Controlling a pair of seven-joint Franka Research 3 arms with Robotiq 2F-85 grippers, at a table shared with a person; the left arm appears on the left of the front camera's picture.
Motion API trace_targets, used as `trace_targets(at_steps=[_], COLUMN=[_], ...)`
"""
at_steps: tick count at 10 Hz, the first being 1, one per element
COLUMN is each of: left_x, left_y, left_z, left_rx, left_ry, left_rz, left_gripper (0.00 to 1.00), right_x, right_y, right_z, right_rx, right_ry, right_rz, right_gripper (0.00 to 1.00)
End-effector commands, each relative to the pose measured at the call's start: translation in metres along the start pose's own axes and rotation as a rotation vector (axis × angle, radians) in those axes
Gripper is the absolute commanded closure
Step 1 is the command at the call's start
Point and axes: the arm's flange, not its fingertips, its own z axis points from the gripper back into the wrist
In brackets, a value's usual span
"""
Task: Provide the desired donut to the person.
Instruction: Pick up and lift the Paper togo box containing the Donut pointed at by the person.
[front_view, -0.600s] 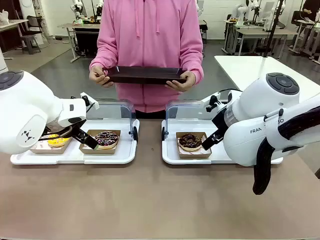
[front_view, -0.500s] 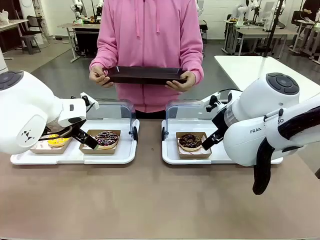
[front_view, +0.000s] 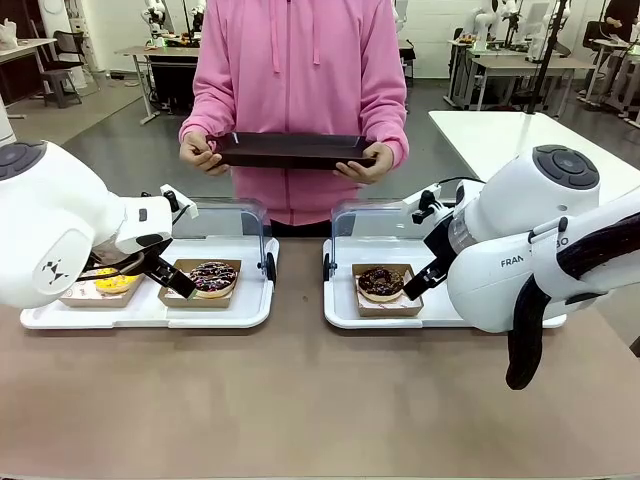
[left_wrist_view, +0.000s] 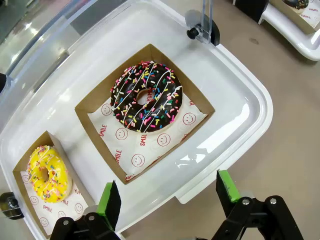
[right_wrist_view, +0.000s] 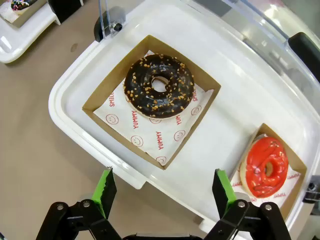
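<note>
Both spread wide and empty tbh: left end effector (left_wrist_view: 167, 189) has the sprinkle donut (left_wrist_view: 147, 95) just ahead, right end effector (right_wrist_view: 165, 184) the nut donut (right_wrist_view: 159, 85), and the person (front_view: 300, 70) holds a tray (front_view: 290, 150) across, midway between.

- White tray (left_wrist_view: 240, 105): glossy moulded plastic that catches reflections; its lid (left_wrist_view: 50, 35) is clear plastic.
- Box (left_wrist_view: 92, 132): matt brown cardboard, lined with printed paper.
- Sprinkled chocolate donut (left_wrist_view: 127, 107): shiny glaze.
- Desk (front_view: 300, 400): smooth, matt tan surface.
- Person (front_view: 300, 70): soft pink cloth hoodie, holding a dark tray (front_view: 290, 150) with a dull sheen.
</note>
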Motion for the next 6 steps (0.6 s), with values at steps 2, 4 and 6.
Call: trace_targets(at_steps=[2, 4, 6], left_x=[0.0, 0.0, 0.0], left_y=[0.0, 0.0, 0.0], left_z=[0.0, 0.0, 0.0], left_rx=[0.0, 0.0, 0.0], left_ry=[0.0, 0.0, 0.0], left_rz=[0.0, 0.0, 0.0], left_gripper=[0.0, 0.0, 0.0], right_x=[0.0, 0.0, 0.0], right_y=[-0.0001, -0.0001, -0.0001], right_z=[0.0, 0.0, 0.0], right_rx=[0.0, 0.0, 0.0], right_ry=[0.0, 0.0, 0.0], right_rz=[0.0, 0.0, 0.0], right_gripper=[0.0, 0.0, 0.0])
